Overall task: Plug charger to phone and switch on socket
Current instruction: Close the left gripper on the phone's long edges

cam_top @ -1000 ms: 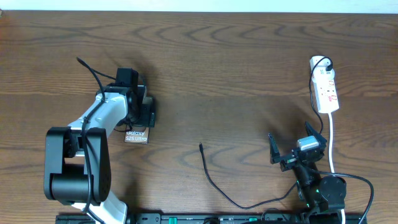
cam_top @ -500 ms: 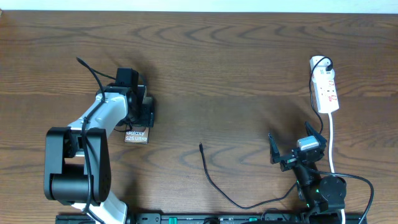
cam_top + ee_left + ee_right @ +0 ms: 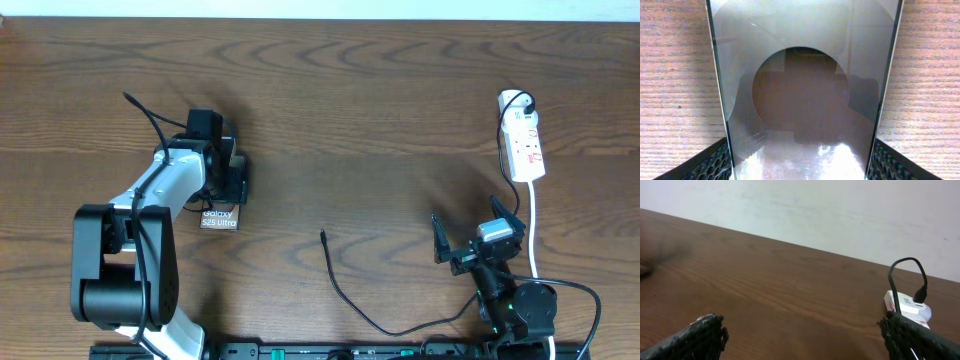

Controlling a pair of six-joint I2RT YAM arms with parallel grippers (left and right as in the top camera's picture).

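The phone [image 3: 220, 217] lies flat on the wooden table at the left, its "Galaxy S25 Ultra" text showing below my left gripper [image 3: 222, 185]. In the left wrist view the glossy phone [image 3: 800, 90] fills the space between my two fingers [image 3: 800, 167], which press on its long edges. The charger [image 3: 340, 290] is a thin black cable curving across the front middle, its plug tip [image 3: 323, 235] lying free. The socket [image 3: 525, 145] is a white power strip at the far right. My right gripper [image 3: 478, 232] is open and empty, near the front right.
The socket's white cord [image 3: 533, 225] runs toward the front beside my right arm. In the right wrist view the socket's end [image 3: 907, 305] shows with a black cable looped above it [image 3: 905, 275]. A pale wall stands beyond the table's far edge.
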